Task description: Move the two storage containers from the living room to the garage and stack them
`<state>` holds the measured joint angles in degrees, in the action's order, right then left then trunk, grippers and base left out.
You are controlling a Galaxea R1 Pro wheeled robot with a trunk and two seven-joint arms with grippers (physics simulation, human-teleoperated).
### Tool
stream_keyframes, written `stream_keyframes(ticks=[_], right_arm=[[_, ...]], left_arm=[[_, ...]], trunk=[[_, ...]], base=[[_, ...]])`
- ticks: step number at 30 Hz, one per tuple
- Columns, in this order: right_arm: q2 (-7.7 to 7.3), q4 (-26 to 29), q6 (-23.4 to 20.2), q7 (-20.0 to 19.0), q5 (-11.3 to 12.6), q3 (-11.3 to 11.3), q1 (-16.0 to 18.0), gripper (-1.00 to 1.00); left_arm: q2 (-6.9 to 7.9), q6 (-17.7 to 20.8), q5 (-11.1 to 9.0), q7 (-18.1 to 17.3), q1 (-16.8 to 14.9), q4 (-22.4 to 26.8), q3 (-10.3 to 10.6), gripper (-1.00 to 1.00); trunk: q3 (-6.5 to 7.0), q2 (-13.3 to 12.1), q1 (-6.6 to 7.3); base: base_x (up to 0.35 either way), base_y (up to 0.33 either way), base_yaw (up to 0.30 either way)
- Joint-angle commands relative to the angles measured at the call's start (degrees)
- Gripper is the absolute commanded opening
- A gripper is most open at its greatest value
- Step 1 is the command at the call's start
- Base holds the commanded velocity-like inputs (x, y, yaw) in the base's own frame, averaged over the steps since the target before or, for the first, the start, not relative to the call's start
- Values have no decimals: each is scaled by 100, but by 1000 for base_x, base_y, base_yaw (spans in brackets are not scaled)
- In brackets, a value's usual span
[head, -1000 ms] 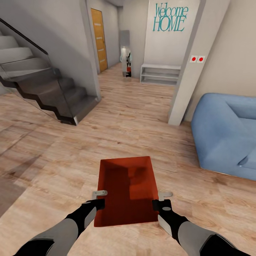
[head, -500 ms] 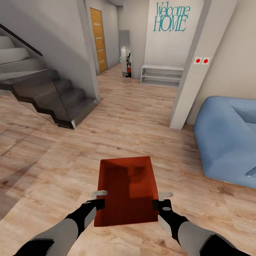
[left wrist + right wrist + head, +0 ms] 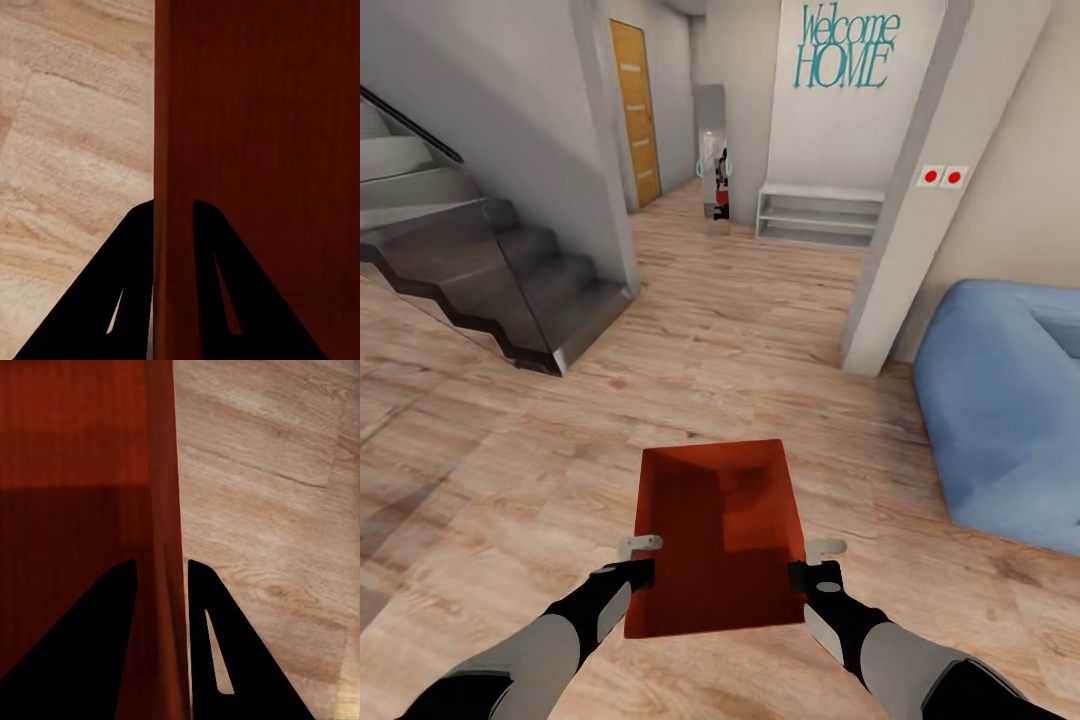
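At the far left we see a dark staircase [image 3: 510, 290] with a glass side panel rising from the light wood-plank floor [image 3: 690, 350] of the living room, and past it a hallway with a honey-coloured door [image 3: 636, 110]. Low in the head view our left hand [image 3: 641, 557] is clamped on the left long wall of an orange-red bin [image 3: 715, 540], one finger inside and one outside; the left wrist view shows the same grip, with the two dark fingers [image 3: 120, 300] straddling the thin ribbed wall of the bin [image 3: 255, 135] and the plank floor [image 3: 67, 135] beyond it. The bin is held out in front of us between both arms, level, its long side pointing away from us, above the wood floor. Its inside is bare: we see only the ribbed red bottom and walls, with shadow across part of them. On the bin's right long wall our right hand [image 3: 806, 560] is clamped in the same way, and the right wrist view shows its fingers [image 3: 97, 645] closed on either side of the wall of the bin [image 3: 75, 450], with floor planks [image 3: 262, 510] on the outer side. Further back stand a low white shelf [image 3: 818, 215] under teal "Welcome HOME" lettering [image 3: 846, 48], then a white pillar [image 3: 905, 200] bearing two red buttons [image 3: 942, 177], and at the far right a blue sofa [image 3: 1005, 400].
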<state>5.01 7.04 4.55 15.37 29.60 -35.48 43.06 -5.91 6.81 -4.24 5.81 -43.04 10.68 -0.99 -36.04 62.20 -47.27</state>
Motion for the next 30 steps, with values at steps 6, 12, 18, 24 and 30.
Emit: stream_keyframes(ticks=[6, 12, 18, 24, 30], right_arm=[[-9, -1, 46, 36, 2, 252, 10, -100], [-10, -1, 46, 37, 2, 252, 10, -100], [-9, -1, 41, 37, 2, 246, 10, -100], [-9, -1, 33, 38, 2, 250, 10, -100], [-9, -1, 37, 36, 2, 248, 10, -100]], left_arm=[[54, 40, 25, 62, 6, 4, 152, -100], [55, 40, 22, 66, 6, 4, 152, -100], [55, 40, 20, 65, 6, 4, 152, -100], [58, 40, 24, 64, 6, 4, 152, -100], [59, 40, 20, 62, 6, 4, 152, -100]], trunk=[[-4, 3, -3], [-4, 3, -3], [-4, 3, -3], [-4, 3, -3], [-4, 3, -3]], base=[[323, 0, 0], [323, 0, 0], [323, 0, 0], [323, 0, 0], [323, 0, 0]])
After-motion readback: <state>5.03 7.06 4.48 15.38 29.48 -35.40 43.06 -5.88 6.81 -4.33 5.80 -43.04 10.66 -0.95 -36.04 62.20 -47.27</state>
